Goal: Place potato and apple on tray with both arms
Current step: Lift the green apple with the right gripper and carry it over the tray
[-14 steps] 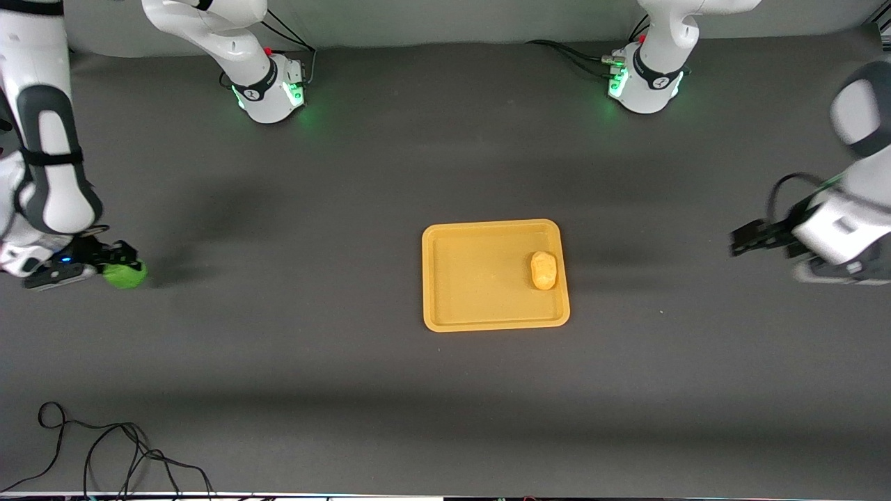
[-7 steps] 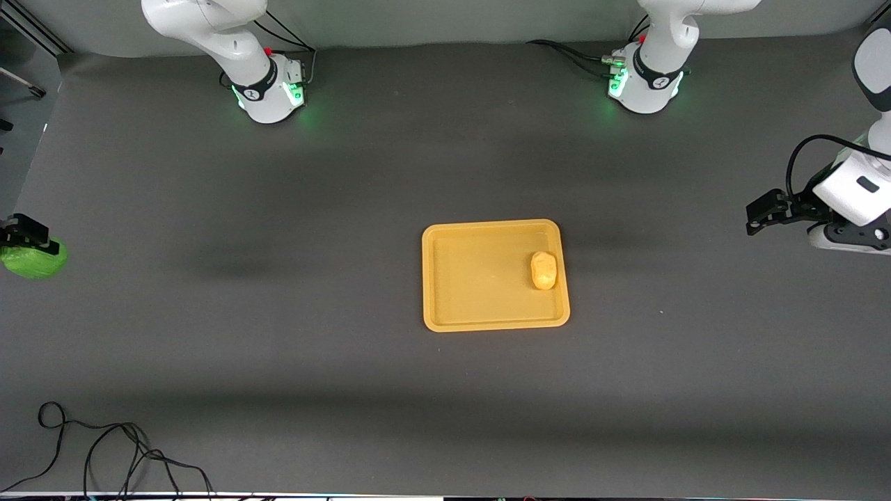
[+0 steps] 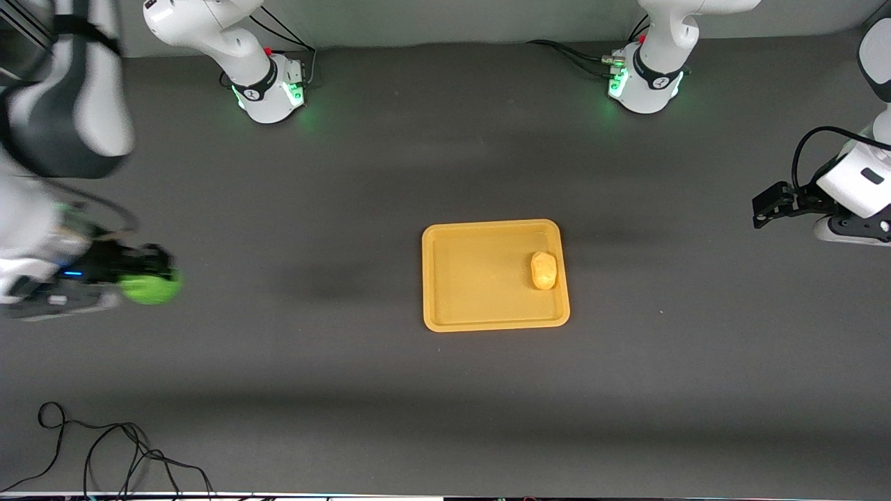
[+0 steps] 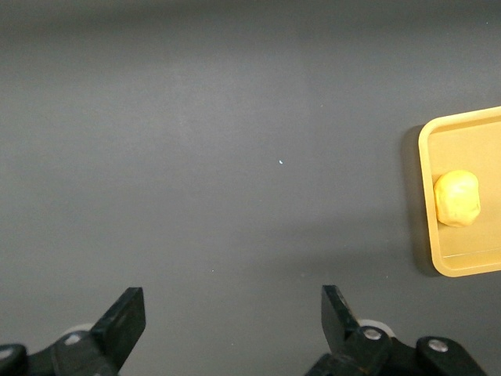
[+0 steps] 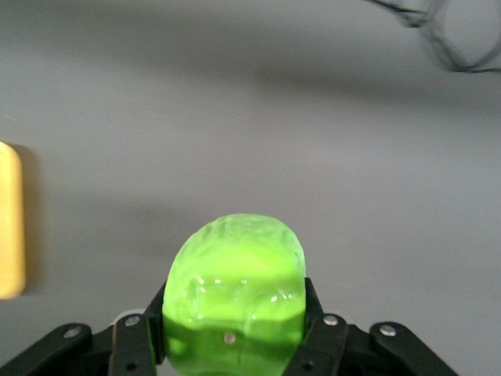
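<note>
The yellow-orange tray [image 3: 445, 278] lies mid-table, and the potato [image 3: 543, 270] rests in it near the rim toward the left arm's end. The tray [image 4: 462, 137] and potato [image 4: 456, 198] also show in the left wrist view. My right gripper [image 3: 154, 277] is shut on the bright green apple [image 3: 150, 287], carried above bare table at the right arm's end. The apple [image 5: 235, 294] sits gripped between the dark fingers, with the tray's edge [image 5: 9, 227] visible. My left gripper [image 3: 762, 211] hangs open with nothing in it over the left arm's end; in its wrist view the gripper [image 4: 233, 323] has jaws spread wide.
A loose black cable [image 3: 104, 452] lies coiled on the table's corner nearest the front camera, at the right arm's end. Both arm bases [image 3: 268, 87] [image 3: 644, 83] glow green along the table edge farthest from that camera.
The right arm swung back in from the table's end, carrying the apple toward the tray. The left gripper drew slightly farther from the tray and stayed open.
</note>
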{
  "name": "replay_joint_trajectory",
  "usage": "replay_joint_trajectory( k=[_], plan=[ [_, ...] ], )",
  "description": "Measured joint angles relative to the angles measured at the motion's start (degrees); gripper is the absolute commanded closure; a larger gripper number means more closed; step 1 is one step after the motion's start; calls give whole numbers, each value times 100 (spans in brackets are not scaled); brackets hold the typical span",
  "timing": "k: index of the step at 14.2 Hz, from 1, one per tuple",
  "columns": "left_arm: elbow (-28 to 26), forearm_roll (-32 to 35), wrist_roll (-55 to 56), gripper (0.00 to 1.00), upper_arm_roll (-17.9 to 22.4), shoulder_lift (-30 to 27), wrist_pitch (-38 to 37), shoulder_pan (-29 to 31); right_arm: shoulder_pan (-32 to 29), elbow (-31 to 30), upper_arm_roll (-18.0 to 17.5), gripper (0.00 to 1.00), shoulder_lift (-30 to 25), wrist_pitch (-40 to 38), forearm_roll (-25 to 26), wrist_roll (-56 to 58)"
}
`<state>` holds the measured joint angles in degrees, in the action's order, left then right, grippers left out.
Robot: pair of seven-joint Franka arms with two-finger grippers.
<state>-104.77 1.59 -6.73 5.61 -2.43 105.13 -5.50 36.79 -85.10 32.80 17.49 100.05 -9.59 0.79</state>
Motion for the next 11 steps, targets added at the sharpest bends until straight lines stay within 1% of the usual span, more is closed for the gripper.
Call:
replay_joint_trajectory(
  k=[2, 3, 4, 6, 7, 8, 9, 11],
  plan=[
    [-4, 1, 0, 0, 3, -1, 0, 0, 614, 537, -199, 64, 493, 9, -198, -1299],
    [-6, 2, 0, 0, 4, -1, 0, 0, 838, 831, -357, 64, 773, 11, -259, -1941],
    [-7, 2, 1, 0, 2, -1, 0, -1, 987, 1132, -604, 64, 1065, 23, -308, -2637],
    [-11, 2, 2, 0, -24, -1, 0, -9, 1063, 1788, -1337, 64, 1642, 70, -323, -3915],
    [-19, 2, 16, 0, -65, -1, 0, -12, 1088, 2116, -1689, 64, 1923, 95, -317, -4414],
    [-31, 2, 45, 0, -105, -1, 0, -19, 1169, 2381, -1915, 64, 2165, 115, -308, -4736],
    [-40, 2, 79, 0, -137, -1, 0, -24, 1325, 2565, -2001, 64, 2353, 143, -305, -4921],
    [-48, 2, 97, 0, -167, 0, 0, -29, 1718, 2692, -2020, 64, 2596, 292, -303, -5161]
  ],
)
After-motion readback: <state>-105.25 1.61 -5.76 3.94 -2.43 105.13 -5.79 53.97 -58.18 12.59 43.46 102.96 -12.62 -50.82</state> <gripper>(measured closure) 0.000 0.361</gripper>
